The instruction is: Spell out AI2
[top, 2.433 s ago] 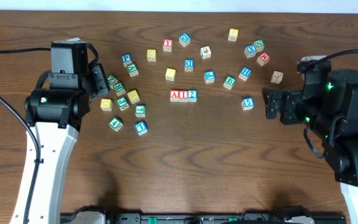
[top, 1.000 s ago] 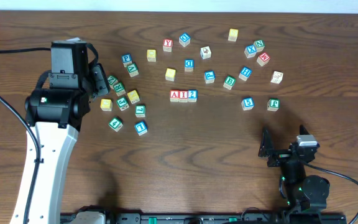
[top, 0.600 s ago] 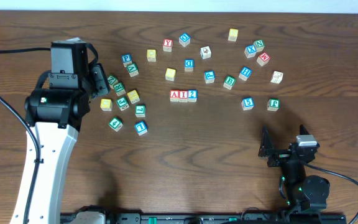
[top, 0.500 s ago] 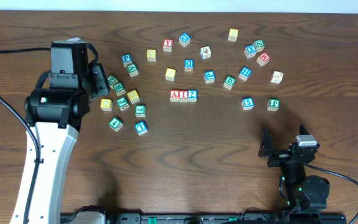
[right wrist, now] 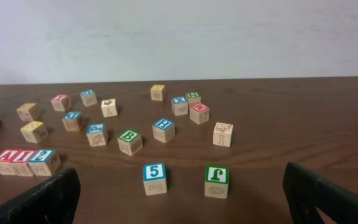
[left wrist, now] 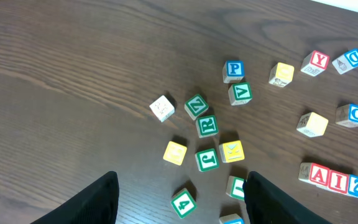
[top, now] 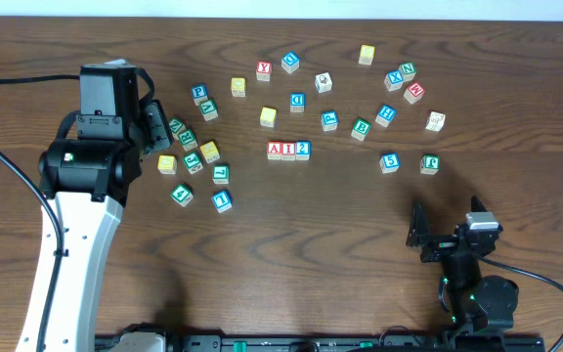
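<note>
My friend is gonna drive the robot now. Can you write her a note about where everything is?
Left pincer: open, holding nothing, above the table's left side.
Right pincer: open, holding nothing, low near the front edge.
Cubes: A cube, I cube and 2 cube sit side by side mid-table, reading AI2.
Done: the word is spelled.
Left: probably nothing.

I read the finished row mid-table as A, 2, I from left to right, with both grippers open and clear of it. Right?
Not quite. The overhead view shows the order as A cube, I cube, then 2 cube, touching in a row. The rest holds: left gripper and right gripper are open and clear of it.
</note>
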Action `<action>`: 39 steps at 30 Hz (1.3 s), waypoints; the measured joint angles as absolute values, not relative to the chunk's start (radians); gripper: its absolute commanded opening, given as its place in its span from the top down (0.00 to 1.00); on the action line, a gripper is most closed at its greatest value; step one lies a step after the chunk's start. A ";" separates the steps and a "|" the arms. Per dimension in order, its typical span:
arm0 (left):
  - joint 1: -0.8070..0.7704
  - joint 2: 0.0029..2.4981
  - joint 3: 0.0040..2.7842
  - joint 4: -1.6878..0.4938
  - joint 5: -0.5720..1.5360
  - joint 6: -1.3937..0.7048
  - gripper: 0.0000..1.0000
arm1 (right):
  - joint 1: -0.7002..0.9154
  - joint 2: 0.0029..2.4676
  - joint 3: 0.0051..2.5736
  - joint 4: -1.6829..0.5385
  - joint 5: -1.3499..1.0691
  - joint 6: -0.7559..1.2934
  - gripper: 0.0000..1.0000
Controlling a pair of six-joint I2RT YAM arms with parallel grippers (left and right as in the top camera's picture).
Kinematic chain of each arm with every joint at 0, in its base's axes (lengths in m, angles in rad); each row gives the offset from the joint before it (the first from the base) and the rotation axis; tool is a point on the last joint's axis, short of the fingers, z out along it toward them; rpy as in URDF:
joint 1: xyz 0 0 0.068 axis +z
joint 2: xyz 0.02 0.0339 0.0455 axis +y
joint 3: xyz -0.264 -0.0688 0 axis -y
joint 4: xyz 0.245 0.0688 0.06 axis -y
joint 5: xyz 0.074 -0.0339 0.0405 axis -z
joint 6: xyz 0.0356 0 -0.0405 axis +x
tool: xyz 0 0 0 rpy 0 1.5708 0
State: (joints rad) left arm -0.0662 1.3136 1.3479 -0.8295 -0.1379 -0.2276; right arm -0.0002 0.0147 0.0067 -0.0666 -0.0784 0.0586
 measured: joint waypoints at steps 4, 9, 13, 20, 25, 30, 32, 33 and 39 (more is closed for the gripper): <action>-0.066 1.314 1.348 -0.830 -0.138 -0.228 0.36 | 0.000 0.015 0.007 -0.067 -0.078 0.058 0.01; -0.066 1.314 1.348 -0.836 -0.138 -0.228 0.36 | 0.000 0.015 0.007 -0.067 -0.078 0.058 0.01; -0.066 1.312 1.348 -0.905 -0.138 -0.228 0.36 | 0.000 0.015 0.007 -0.066 -0.078 0.058 0.01; -0.066 1.248 1.348 -0.978 -0.141 -0.228 0.36 | 0.000 0.015 0.007 -0.067 -0.078 0.058 0.01; -0.061 1.096 1.325 -0.944 -0.155 -0.228 0.36 | 0.000 0.015 0.007 -0.067 -0.078 0.058 0.01; 0.005 0.928 1.199 -0.778 -0.156 -0.207 0.37 | 0.000 0.015 0.007 -0.067 -0.078 0.058 0.01; 0.032 0.866 1.116 -0.686 -0.137 -0.176 0.36 | 0.000 0.015 0.007 -0.067 -0.078 0.058 0.01; 0.043 0.833 1.068 -0.629 -0.125 -0.157 0.36 | 0.000 0.014 0.007 -0.067 -0.078 0.058 0.01; 0.070 0.627 0.762 -0.344 -0.076 -0.087 0.36 | 0.000 0.015 0.007 -0.067 -0.078 0.058 0.01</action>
